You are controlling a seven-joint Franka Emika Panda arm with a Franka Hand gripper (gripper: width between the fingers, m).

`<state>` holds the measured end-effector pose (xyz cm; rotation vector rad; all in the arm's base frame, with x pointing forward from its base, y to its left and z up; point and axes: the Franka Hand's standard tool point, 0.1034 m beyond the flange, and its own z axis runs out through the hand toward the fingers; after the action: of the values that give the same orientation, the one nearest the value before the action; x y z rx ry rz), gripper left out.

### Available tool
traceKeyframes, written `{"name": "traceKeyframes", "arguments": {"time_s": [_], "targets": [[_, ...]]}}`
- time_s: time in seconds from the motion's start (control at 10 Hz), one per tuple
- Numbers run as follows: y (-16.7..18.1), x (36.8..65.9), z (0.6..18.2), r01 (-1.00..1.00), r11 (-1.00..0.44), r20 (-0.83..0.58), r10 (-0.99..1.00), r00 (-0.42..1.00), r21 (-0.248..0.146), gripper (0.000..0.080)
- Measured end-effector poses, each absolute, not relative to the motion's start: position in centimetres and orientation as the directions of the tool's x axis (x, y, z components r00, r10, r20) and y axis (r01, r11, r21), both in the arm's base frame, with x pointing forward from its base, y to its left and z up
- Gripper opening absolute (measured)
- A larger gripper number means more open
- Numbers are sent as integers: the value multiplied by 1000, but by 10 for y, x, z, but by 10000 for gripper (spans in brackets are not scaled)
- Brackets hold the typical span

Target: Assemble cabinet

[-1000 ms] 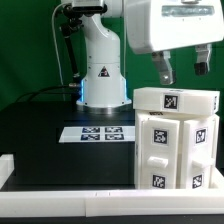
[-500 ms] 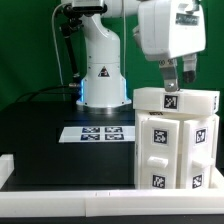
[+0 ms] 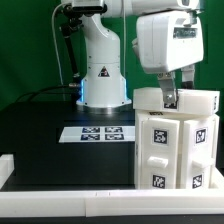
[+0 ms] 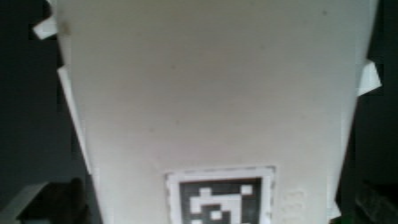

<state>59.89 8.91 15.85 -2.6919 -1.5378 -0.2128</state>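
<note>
At the exterior view's right, on the black table (image 3: 40,135), stands the cabinet (image 3: 177,140): a large white boxy body with smaller white panels on its front, each panel bearing a square black-and-white tag. A flat white top panel (image 3: 200,101) lies across the body, overhanging slightly. In the wrist view the same white surface (image 4: 196,90) fills nearly the whole picture, with one tag (image 4: 224,199) near its edge.

My claw (image 3: 176,94) is positioned directly above the cabinet, at the top panel. One finger (image 3: 168,93) is visible, lowered to the level of the panel and overlapping it in the picture. The second finger is partly hidden behind the top panel, so I cannot tell how wide my claw stands or whether it has hold of anything. Contact with the panel cannot be confirmed either.

Left of the cabinet in the exterior view, the marker board (image 3: 95,132) lies flat on the table, apart from the cabinet. Behind it stands my white arm base (image 3: 102,65). A white rail (image 3: 70,190) borders the table's near edge.
</note>
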Motion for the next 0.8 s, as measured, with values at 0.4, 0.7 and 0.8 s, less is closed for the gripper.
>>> {"name": "traceKeyframes", "arguments": {"time_s": [0.4,0.7,0.8], "targets": [[88,599,158,828,-560,138,823,552,30,557],[87,599,159,619,-785,147,609,779,-24,557],[87,600,159,532,-846,150,521,840,-44,557]]}}
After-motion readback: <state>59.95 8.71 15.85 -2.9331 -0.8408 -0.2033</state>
